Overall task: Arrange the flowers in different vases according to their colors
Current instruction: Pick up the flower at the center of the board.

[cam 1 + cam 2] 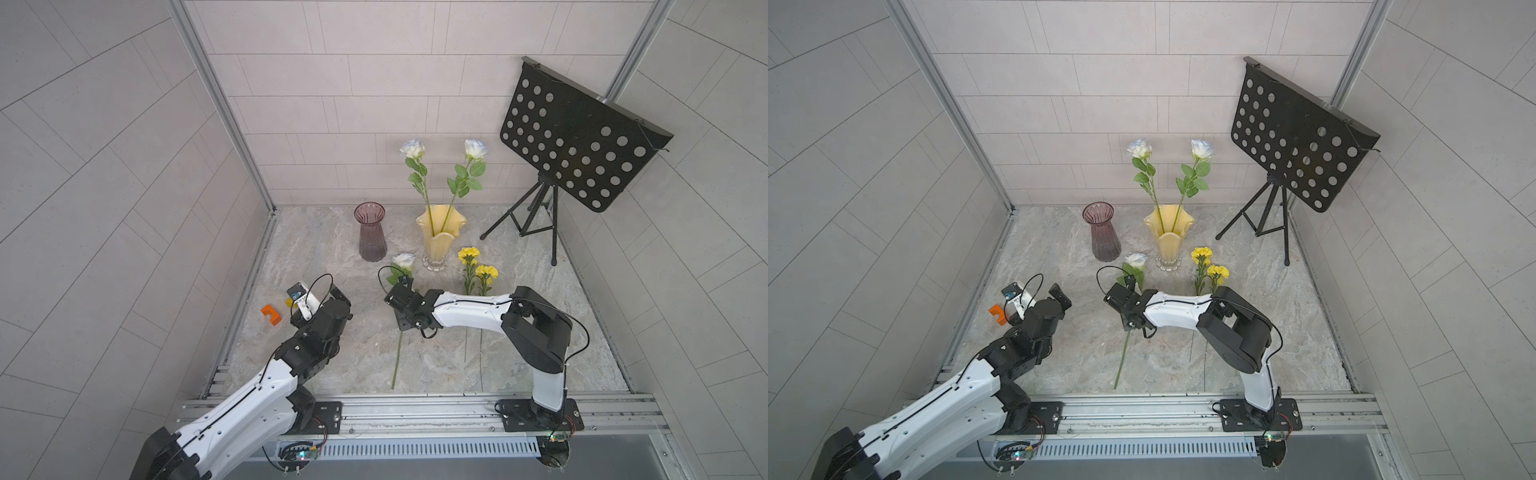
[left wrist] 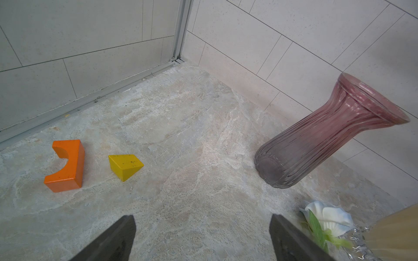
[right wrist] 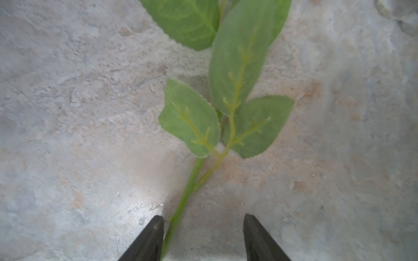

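Over the fallen white rose (image 1: pixel 404 260), right gripper (image 3: pixel 203 220) is hovering, jaws standing partly open astride the stem and gripping nothing, though one fingertip (image 3: pixel 156 222) seems to be brushing it. Stem is running from the near rail toward the pale yellow vase (image 1: pixel 440 232), bloom lying just beside its base. Left gripper (image 2: pixel 202 217) is idling open and empty, farther off. Underneath, flat marble-look tabletop (image 1: pixel 540 332) is offering room around the stem.

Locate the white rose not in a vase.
In a top view the long-stemmed white rose lies on the tabletop, bloom between the dark purple ribbed glass vase and pale yellow wavy-rimmed vase, stem under the right end effector.
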Controlling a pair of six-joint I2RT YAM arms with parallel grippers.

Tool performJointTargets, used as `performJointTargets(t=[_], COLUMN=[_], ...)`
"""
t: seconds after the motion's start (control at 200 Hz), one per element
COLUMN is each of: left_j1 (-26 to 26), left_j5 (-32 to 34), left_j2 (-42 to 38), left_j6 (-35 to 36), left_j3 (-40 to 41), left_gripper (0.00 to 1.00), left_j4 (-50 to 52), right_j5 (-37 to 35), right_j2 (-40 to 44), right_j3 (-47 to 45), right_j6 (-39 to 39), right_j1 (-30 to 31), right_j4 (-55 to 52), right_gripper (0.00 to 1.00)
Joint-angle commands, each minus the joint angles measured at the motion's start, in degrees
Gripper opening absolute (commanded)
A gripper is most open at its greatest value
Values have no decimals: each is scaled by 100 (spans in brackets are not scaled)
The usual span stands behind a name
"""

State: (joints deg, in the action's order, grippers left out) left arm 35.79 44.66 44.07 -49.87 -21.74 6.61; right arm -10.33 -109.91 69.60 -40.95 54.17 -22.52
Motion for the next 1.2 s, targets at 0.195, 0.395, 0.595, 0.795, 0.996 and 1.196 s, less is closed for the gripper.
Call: performJointTargets(t=[0.195,0.395,0.595,0.795,0.996,1.196], left_j1=[-1,7,6,4,14,11], left_j5=[0,-36,-734,-2642,-3085,-3009], left_j2=[5,5,229,880,1352,1314], left_j6=[113,141,571,1519,1634,1631], left_j3=[-120,-120,-31,-173,-381,-369], left_gripper=[100,100,100,100,100,100], left_j4=[-72,-105,-714,-1759,-1833,-1797], right_j5=[83,-12,154,86,108,101], right_j2=[-202,-25,241,258,3,-287], right_j3=[-9,-249,-444,-571,-804,-795], right_j6=[-141,154,862,628,-101,-230], right_j1=[65,28,-115,-214,-226,-271], right_j4=[-94,-219,-536,-523,24,161], right_gripper=[51,26,26,39,40,24])
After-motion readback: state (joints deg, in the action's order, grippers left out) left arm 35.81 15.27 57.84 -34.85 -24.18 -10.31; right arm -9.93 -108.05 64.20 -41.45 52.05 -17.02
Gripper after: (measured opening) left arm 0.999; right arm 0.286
